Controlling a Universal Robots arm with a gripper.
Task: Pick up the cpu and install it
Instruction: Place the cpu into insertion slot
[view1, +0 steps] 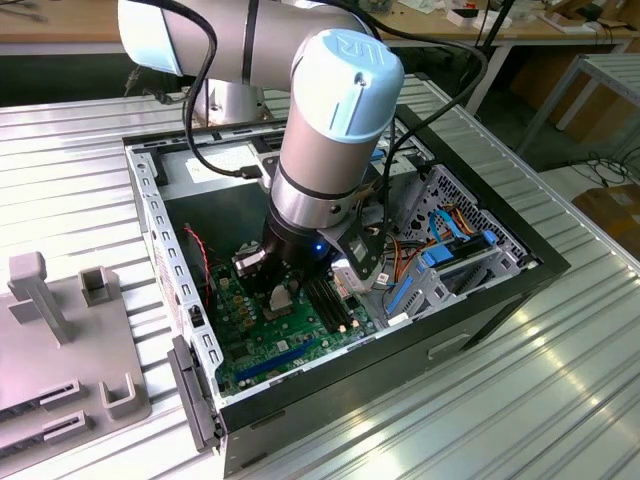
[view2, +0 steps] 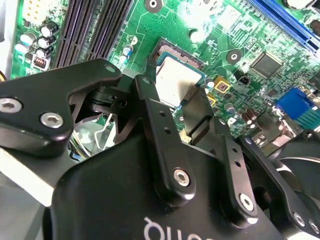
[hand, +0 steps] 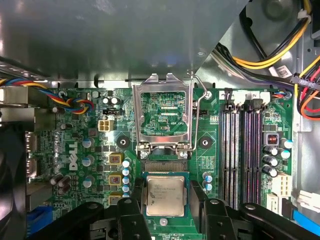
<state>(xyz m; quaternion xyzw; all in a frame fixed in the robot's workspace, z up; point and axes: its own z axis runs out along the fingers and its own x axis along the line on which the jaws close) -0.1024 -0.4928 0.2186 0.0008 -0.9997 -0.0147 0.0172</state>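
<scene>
The cpu (hand: 165, 195), a flat square chip with a silver-grey top, lies level over the socket on the green motherboard (hand: 75, 150). My gripper (hand: 166, 202) reaches down into the open computer case (view1: 470, 320), and its black fingers (hand: 134, 212) press on two opposite edges of the chip. The second wrist view shows the cpu (view2: 176, 75) between the same fingers (view2: 197, 112), with the gripper (view2: 174, 90) shut on it. The socket's metal frame (hand: 136, 115) stands flipped up beside the chip, and its wire lever (hand: 198, 115) is raised.
Black memory slots (hand: 240, 150) run beside the socket. Bundled coloured cables (hand: 272, 55) and the drive cage (view1: 455, 250) crowd one side of the case. A grey fixture block (view1: 60, 340) sits on the ribbed table at the exterior view's left.
</scene>
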